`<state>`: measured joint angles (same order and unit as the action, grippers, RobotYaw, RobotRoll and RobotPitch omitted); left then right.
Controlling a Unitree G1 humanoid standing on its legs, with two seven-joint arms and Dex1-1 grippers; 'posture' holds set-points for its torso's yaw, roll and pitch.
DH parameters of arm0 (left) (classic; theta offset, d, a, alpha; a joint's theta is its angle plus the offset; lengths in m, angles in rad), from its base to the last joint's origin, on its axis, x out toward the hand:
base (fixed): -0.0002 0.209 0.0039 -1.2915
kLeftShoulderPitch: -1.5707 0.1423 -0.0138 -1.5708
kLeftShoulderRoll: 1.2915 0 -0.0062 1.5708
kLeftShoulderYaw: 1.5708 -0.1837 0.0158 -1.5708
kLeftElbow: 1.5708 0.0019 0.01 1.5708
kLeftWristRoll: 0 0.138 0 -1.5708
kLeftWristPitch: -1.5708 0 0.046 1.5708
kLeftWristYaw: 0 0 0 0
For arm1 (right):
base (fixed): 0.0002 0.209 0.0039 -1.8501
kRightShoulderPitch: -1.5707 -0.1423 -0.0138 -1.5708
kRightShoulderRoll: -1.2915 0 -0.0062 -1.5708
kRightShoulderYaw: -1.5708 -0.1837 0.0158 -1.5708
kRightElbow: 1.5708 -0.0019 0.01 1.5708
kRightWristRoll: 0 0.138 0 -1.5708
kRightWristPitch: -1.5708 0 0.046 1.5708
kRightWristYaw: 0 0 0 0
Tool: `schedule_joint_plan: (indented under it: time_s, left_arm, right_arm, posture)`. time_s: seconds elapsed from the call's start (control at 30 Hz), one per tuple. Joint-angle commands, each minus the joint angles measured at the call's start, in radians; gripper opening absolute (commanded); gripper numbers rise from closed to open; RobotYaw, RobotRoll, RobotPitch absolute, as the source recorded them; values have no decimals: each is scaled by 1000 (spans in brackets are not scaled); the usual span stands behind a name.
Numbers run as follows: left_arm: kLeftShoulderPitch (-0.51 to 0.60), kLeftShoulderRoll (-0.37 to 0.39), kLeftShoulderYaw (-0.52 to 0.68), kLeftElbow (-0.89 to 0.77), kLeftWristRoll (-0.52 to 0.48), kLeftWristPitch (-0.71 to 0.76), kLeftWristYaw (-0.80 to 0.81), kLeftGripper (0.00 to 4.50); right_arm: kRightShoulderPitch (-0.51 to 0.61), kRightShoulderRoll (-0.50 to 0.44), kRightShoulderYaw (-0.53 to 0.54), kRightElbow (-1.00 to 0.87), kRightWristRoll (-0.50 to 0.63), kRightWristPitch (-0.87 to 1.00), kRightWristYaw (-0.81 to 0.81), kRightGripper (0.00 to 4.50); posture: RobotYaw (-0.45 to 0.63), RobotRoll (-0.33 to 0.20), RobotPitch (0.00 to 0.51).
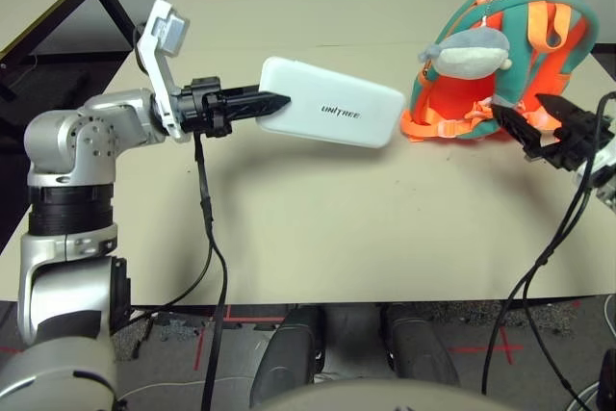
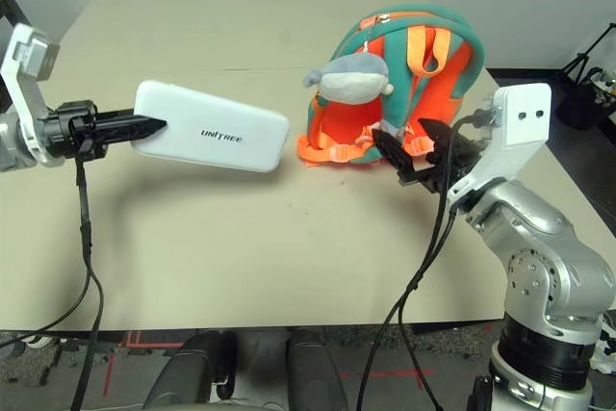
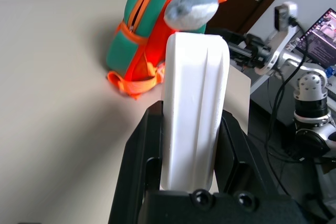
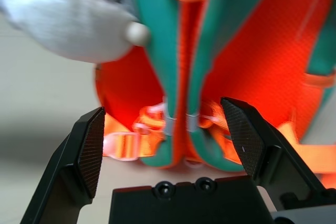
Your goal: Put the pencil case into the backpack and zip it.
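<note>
Left wrist view: upper part of teal-and-orange fabric child's backpack cut off by top edge. Lower end of white rounded rectangular hard case concealed behind black gripper base; its lettering out of sight on this side. Dark monitor cropped at right edge, on-screen content illegible.

Right wrist view: grey-and-white plush fish-like charm blurred, cropped at left and top edges. Backpack top outside frame.

Left eye view: silver right forearm mostly beyond right edge.
</note>
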<state>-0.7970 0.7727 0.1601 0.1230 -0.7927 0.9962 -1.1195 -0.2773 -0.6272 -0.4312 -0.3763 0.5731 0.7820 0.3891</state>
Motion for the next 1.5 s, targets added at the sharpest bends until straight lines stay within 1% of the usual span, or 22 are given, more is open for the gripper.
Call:
schedule_joint_plan:
  time_s: [0.03, 0.37, 0.57, 0.73, 0.83, 0.87, 0.9, 0.97, 1.1, 1.17, 1.2, 1.23, 1.27, 1.5]
  left_arm:
    - [-19, 18, 27, 10, -8, -12, -14, 1353]
    - [-27, 29, 45, 8, -21, 11, -2, 1353]
    - [-11, 49, 71, 0, -35, 37, 5, 1353]
    - [-18, 49, 88, 18, -47, 43, 16, 1353]
    - [-23, 48, 85, 30, -43, 40, 13, 1353]
    - [-25, 46, 83, 36, -40, 36, 12, 1353]
    - [-27, 44, 80, 40, -38, 34, 11, 1353]
    - [-30, 41, 76, 45, -37, 30, 8, 1353]
    - [-32, 43, 69, 45, -41, 39, -3, 1353]
    - [-30, 44, 65, 42, -42, 45, -7, 1353]
    - [-30, 44, 63, 43, -42, 48, -9, 1353]
    - [-28, 45, 62, 41, -43, 51, -12, 1353]
    - [-26, 45, 61, 40, -44, 53, -14, 1353]
    - [-23, 45, 44, 45, -39, 61, -44, 1353]
  right_arm:
    - [-17, 19, 22, 57, -30, -54, -9, 4500]
    - [-124, 62, 100, 254, -93, -169, 12, 4500]
    - [-181, 81, 137, 343, -123, -216, 27, 4500]
    - [-231, 114, 164, 407, -147, -245, 26, 4500]
    - [-250, 129, 170, 429, -158, -253, 19, 3979]
    - [-253, 135, 172, 427, -157, -246, 14, 3664]
    - [-254, 141, 172, 419, -154, -238, 9, 3446]
    - [-245, 148, 170, 382, -143, -215, 0, 2757]
    - [-203, 142, 150, 267, -105, -128, -21, 1536]
    - [-165, 134, 130, 170, -71, -55, -39, 922]
    - [-145, 127, 119, 116, -51, -17, -49, 545]
    - [-129, 124, 107, 71, -33, 17, -59, 300]
    - [-113, 120, 91, 22, -9, 56, -71, 224]
    - [-14, 74, -45, -270, 190, 332, -146, 223]
  posture:
    - [-98, 0, 140]
    - [-70, 0, 144]
    - [-54, 0, 147]
    - [-53, 0, 148]
    - [-57, 0, 147]
    - [-63, 0, 145]
    - [-65, 0, 144]
    - [-67, 0, 143]
    - [-71, 0, 141]
    - [-77, 0, 141]
    - [-77, 0, 141]
    - [-84, 0, 142]
    - [-89, 0, 143]
    - [-127, 0, 150]
